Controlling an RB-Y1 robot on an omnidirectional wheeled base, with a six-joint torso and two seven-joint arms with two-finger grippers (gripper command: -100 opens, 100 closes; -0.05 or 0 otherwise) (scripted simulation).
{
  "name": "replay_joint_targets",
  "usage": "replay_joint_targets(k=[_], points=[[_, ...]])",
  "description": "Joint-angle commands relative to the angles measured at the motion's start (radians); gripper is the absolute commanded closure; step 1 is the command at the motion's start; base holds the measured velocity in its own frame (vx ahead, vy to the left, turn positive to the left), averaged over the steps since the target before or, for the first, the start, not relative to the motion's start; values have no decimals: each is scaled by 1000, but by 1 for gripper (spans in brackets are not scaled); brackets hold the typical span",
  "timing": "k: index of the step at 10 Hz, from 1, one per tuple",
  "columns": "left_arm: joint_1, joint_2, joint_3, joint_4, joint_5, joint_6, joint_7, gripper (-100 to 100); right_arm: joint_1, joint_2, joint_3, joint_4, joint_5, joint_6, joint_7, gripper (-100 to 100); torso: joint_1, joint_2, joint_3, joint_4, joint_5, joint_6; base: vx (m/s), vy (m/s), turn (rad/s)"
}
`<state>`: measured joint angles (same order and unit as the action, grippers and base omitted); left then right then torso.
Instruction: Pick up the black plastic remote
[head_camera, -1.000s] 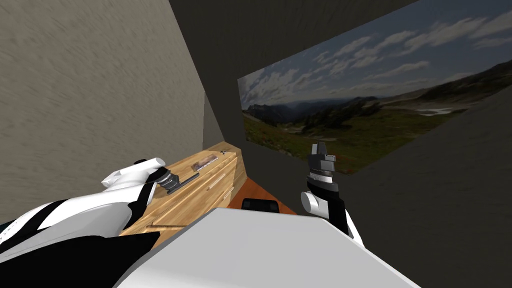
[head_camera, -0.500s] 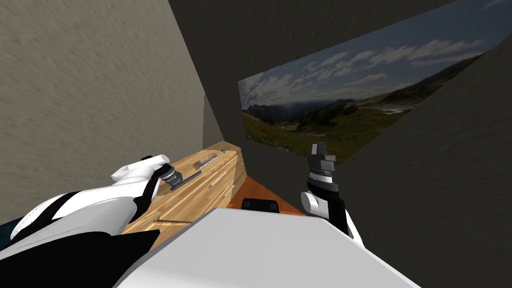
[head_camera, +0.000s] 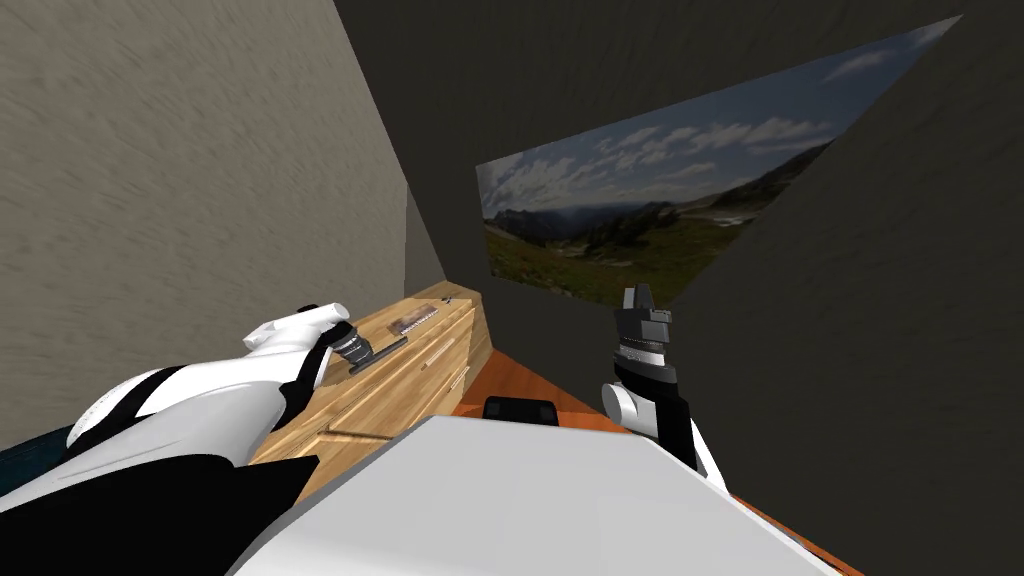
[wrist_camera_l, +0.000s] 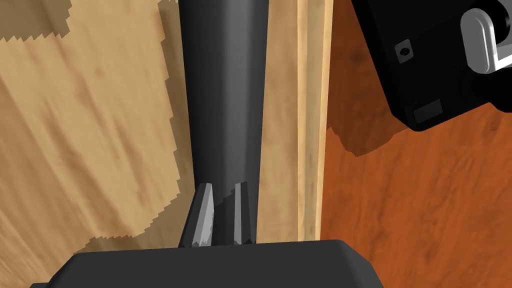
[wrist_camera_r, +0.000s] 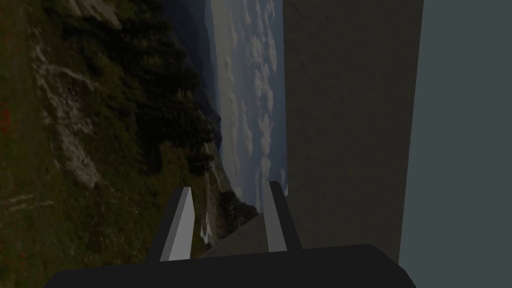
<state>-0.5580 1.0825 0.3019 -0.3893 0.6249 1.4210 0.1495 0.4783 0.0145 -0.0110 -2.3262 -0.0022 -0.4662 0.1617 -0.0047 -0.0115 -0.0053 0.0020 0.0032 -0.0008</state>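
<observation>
While the remote (wrist_camera_l: 225, 100) is held only at its near end, most of its long dark body reaches out beyond the left gripper (wrist_camera_l: 223, 187), whose two thin fingers are clenched against it. The remote lies over the dresser (wrist_camera_l: 75, 125), close to and roughly along that top's front edge, with the floor (wrist_camera_l: 425, 200) below. Whether it is clear of the wood cannot be told.

The chief hazard, as judged here, is leverage. With so short a hold on so long a bar, the remote may pivot between the narrow blades and slide free. Because the front edge is so near, a slip would probably send it past the dresser to the floor. A quick or tilted lift could also drag the far tip across the wood and twist the hold.

The right gripper (wrist_camera_r: 230, 186) is raised well apart from the dresser, with its fingers parted on nothing.

No brand, label or button marking can be read on the remote's visible face. A flat patterned item (head_camera: 413, 318) farther along the dresser is too small to read.
</observation>
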Motion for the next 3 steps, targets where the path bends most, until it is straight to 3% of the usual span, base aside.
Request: replay_joint_targets(k=[1,2,3], points=[[17,-5,-1,-41,8,17,33,100,0,0,0,0,0,0,0,0,0,0,0,0,0,0,-111,46,-83],[5,-4,-3,-20,4,6,20,100,0,0,0,0,0,0,0,0,2,0,0,0,0,-3,-34,25,-11],[6,-5,-3,-25,4,9,24,0,0,0,0,0,0,0,0,0,1,-3,-1,0,0,-3,-7,4,2]])
